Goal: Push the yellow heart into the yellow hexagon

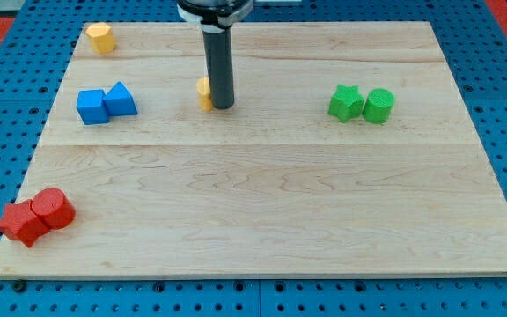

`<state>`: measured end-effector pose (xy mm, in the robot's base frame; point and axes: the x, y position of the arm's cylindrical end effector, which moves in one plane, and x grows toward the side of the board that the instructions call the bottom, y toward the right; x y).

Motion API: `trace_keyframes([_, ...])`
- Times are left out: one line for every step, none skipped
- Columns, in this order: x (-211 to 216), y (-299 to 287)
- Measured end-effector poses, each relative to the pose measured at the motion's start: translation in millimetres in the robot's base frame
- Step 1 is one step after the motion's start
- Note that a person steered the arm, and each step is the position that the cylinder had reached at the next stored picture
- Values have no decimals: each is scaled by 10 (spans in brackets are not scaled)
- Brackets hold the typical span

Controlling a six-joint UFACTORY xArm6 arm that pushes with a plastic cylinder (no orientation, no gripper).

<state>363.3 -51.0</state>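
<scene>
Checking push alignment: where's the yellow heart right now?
The yellow heart sits in the upper middle of the board, touching the left side of my tip, well right of the yellow hexagon in the top-left corner.

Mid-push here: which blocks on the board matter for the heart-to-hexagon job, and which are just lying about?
In the job:
- yellow heart, mostly hidden behind the rod
- yellow hexagon, near the view's top left corner
- my tip, against the heart's right side

Lying about:
- two blue blocks, touching
- two green blocks, touching
- two red blocks, touching, bottom left
</scene>
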Motion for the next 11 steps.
trace_keyframes([-187,-166])
trace_keyframes([-478,-386])
trace_keyframes([-742,-722])
trace_keyframes([-942,-958])
trace_keyframes([-990,-1071])
trace_keyframes([-1018,-1264])
trace_keyframes([-1106,-1314])
trace_keyframes([-1150,-1314])
trace_keyframes([-1189,-1276])
trace_keyframes([-1189,-1085])
trace_keyframes([-1189,-1076])
